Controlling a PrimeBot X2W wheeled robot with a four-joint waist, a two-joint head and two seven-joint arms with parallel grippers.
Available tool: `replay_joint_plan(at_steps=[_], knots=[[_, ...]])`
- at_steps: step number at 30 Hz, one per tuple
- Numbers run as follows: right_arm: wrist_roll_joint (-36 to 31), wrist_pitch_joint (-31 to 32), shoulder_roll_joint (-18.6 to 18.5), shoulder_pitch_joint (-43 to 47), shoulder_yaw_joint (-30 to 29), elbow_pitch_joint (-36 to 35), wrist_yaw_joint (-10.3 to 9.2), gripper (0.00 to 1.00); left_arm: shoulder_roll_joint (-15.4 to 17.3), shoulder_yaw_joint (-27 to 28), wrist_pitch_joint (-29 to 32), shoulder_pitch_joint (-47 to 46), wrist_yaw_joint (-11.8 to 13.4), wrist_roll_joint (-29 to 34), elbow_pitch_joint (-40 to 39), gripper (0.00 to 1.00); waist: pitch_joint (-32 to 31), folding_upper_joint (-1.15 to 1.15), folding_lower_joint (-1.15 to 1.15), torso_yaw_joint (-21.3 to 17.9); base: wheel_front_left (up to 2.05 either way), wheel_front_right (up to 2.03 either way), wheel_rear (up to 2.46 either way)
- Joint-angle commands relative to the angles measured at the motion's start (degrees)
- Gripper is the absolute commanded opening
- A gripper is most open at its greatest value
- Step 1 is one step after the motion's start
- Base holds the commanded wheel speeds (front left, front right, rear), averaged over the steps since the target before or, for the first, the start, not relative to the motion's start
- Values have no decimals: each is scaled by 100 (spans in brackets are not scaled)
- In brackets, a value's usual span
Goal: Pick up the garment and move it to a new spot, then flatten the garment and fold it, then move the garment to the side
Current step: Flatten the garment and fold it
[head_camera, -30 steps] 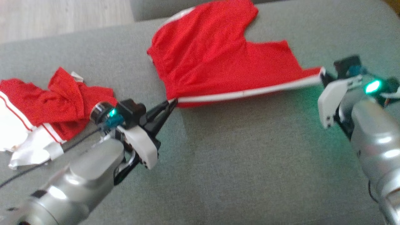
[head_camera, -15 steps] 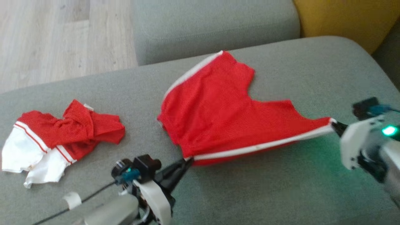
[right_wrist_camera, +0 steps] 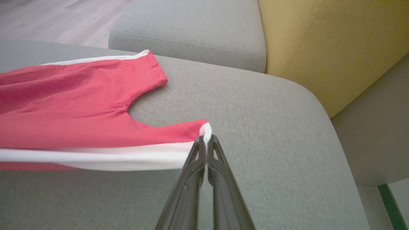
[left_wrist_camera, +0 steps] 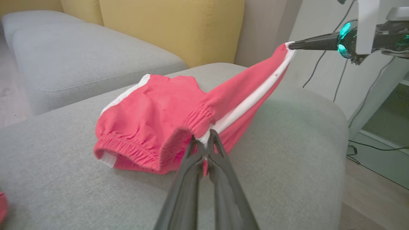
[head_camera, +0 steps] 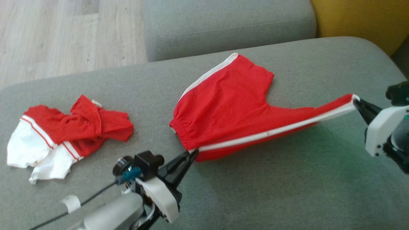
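Crumpled red-and-white garment (head_camera: 73,131) on sofa cushion (head_camera: 255,191), well left of left gripper (head_camera: 192,153). Its jaws are clamped on the red shorts (head_camera: 230,105) at the waistband's white stripe; the left wrist view adds the gathered elastic. Striped edge is taut, lifted off the cushion, reaching the right gripper (head_camera: 355,100), jaws pinched on the leg-hem corner. Right wrist view: other leg flat beyond the jaws.

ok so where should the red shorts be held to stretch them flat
By the two ends of the near white side stripe: the waistband corner and the leg hem corner, each from its own outer side. That seam runs straight, so pulling it probably tautens the red shorts.
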Motion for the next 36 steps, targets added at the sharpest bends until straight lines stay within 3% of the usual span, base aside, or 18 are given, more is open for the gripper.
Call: replay_joint_plan(at_steps=[1,6,12,22,36], knots=[[-100,-60,-119,-209,-136,-84,18,0,240,313,-65,-392,67,-50,-37,0,81,0,0,61,0,0,0],[-510,-85,146,-522,-442,-35,18,0,174,512,-29,-742,109,-110,107,0,469,0,0,260,0,0,0],[-964,-96,471,-1184,-603,235,18,0,-39,553,159,-1331,-74,-66,446,0,1026,0,0,533,0,0,0],[-1614,-295,880,-2469,-457,1294,18,0,-643,468,293,-2017,-342,21,1121,0,1734,0,0,1122,0,0,0],[-1852,-837,1108,-3510,-211,2566,18,0,-1372,447,82,-2578,-488,101,1947,0,2345,0,0,1695,0,0,0]])
